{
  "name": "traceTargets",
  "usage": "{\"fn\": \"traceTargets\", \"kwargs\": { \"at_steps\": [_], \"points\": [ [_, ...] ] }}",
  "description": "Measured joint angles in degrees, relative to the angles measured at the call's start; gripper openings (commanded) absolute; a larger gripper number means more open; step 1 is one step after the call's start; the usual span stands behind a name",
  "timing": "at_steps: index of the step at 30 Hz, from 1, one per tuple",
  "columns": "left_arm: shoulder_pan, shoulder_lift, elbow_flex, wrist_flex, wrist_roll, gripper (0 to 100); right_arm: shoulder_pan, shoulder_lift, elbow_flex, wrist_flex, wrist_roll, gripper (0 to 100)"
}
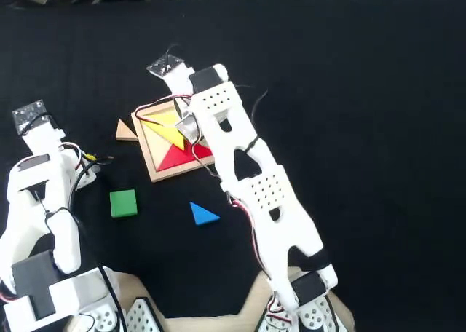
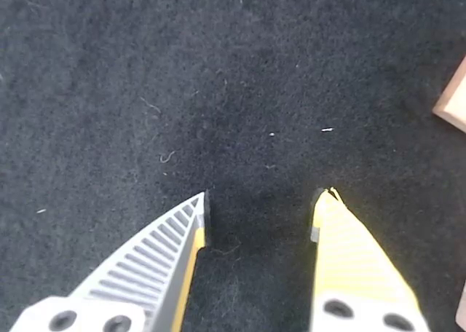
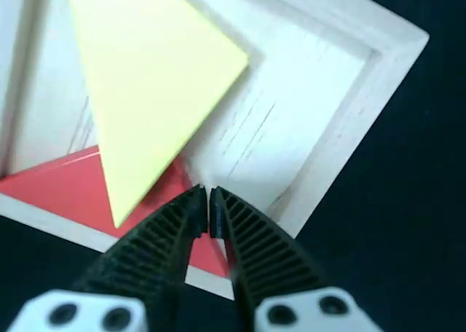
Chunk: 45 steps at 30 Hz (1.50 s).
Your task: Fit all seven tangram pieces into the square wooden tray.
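Your right gripper (image 3: 206,201) hung with its jaws pressed together, holding nothing, low over the square wooden tray (image 3: 349,128). The yellow triangle (image 3: 145,77) lay inside the tray. Its long axis ran to the left of the gripper's tips and its sharp corner pointed down past them, overlapping the red piece (image 3: 58,190). That wrist view gave you bare tray floor between the yellow triangle and the tray's corner. From the high view you got the loose pieces on the black cloth (image 1: 349,92). A tan triangle (image 1: 125,131) lay just beside the tray. Nearer the arms' bases lay a green square (image 1: 123,203) and a blue triangle (image 1: 203,214) pointing toward the right arm. Your left gripper (image 2: 262,201) stood part open over cloth.
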Motion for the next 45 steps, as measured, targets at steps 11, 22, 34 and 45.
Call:
{"fn": "traceTargets", "kwargs": {
  "at_steps": [11,22,34,45],
  "points": [
    [0.0,0.0,0.0,0.0,0.0,24,-8.6,0.5,-5.9,1.0,0.1,1.1],
    [0.0,0.0,0.0,0.0,0.0,24,-5.7,0.5,-5.9,0.4,0.1,1.1],
    [0.0,0.0,0.0,0.0,0.2,24,-2.5,4.0,-6.0,-4.1,3.6,1.1],
    [0.0,0.0,0.0,0.0,0.2,24,-7.9,4.0,-11.3,-1.8,3.8,1.1]
  ]
}}
